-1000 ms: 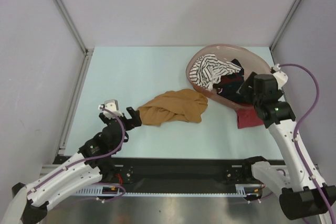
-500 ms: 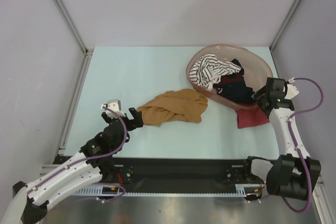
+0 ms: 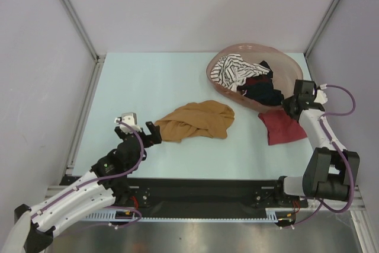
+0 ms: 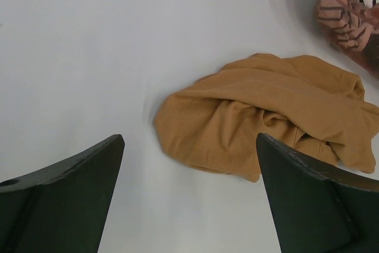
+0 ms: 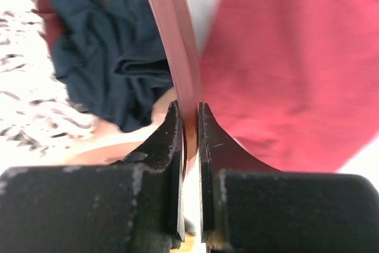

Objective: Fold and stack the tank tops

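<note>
Table (image 3: 148,81), pale, underneath all. At far right, pinkish basket (image 3: 290,69). Mid-table, bunched mustard tank top (image 3: 198,119). Just beside basket, flat dark red tank top (image 3: 284,127). Inside basket, striped tank top (image 3: 231,69) and black tank top (image 3: 263,90). Spread wide just short of mustard cloth, left gripper (image 3: 152,130). Pinched tight on basket rim, right gripper (image 5: 189,111).

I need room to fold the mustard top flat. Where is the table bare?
Widest: the table at its far left, between side rail, basket and mustard top. A narrower gap separates that top from the dark red top. The right side is crowded.
</note>
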You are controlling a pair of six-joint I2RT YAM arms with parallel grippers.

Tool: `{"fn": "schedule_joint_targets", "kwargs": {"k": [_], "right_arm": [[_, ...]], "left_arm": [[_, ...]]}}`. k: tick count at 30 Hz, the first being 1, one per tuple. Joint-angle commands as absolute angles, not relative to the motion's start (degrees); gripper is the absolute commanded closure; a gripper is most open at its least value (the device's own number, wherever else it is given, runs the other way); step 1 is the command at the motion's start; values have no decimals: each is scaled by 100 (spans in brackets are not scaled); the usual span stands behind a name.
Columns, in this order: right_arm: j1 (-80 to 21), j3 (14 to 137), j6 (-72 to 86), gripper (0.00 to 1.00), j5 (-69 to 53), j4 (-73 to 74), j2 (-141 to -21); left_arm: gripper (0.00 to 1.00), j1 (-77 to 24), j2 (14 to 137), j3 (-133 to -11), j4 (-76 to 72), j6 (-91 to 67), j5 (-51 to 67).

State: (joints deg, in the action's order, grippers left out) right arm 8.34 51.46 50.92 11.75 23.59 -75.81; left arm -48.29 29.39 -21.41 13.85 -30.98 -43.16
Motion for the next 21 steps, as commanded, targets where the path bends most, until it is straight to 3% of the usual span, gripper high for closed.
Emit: {"fn": "schedule_joint_targets", "kwargs": {"k": [1,9,21], "right_arm": [[712,5510,6177,100,1212,1828,-7795],[650,5344,8179,100,2275,1626,-7594],[773,4755,9333,100,3471,1241,-7690]], "left_arm": [[0,-4799,3023,-2118,1195,-2988,-4395],[0,-4799,3181,-2136,1143,-2979,-4394],[0,-4799,3243,-2118,1046,-2936,-4359]]}}
